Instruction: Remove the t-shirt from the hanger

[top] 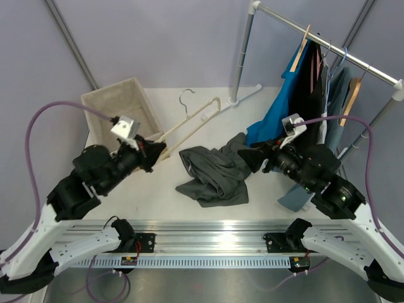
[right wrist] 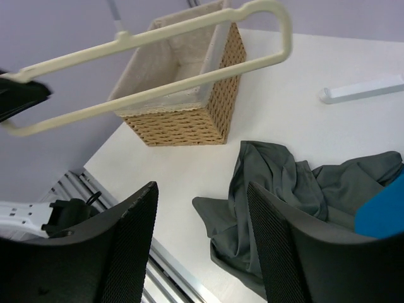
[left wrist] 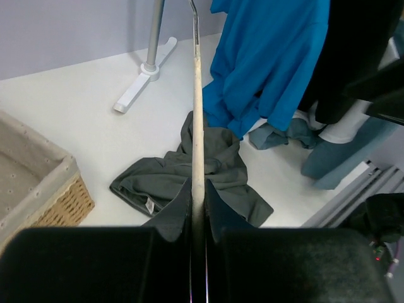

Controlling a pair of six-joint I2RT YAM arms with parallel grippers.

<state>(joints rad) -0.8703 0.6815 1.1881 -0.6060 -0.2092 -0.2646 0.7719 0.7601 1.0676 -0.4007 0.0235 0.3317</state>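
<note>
The dark grey t-shirt (top: pixel 211 173) lies crumpled on the white table, off the hanger. The pale wooden hanger (top: pixel 189 117) hangs bare in the air, its metal hook (top: pixel 186 98) pointing to the back. My left gripper (top: pixel 154 150) is shut on one end of it; in the left wrist view the hanger bar (left wrist: pixel 197 113) runs straight out from between the closed jaws (left wrist: pixel 197 196), above the t-shirt (left wrist: pixel 164 180). My right gripper (top: pixel 249 158) is open high above the table. In its wrist view the t-shirt (right wrist: pixel 284 189) shows past the gripper (right wrist: pixel 202 211), nothing between the fingers, with the hanger (right wrist: pixel 288 31) above.
A wicker basket (top: pixel 120 104) with a cloth liner stands at the back left, under the hanger's held end. A clothes rail (top: pixel 328 44) at the right carries a bright blue shirt (top: pixel 278 107), dark garments and orange-brown hangers. The rail's white foot (top: pixel 243 98) rests behind the t-shirt.
</note>
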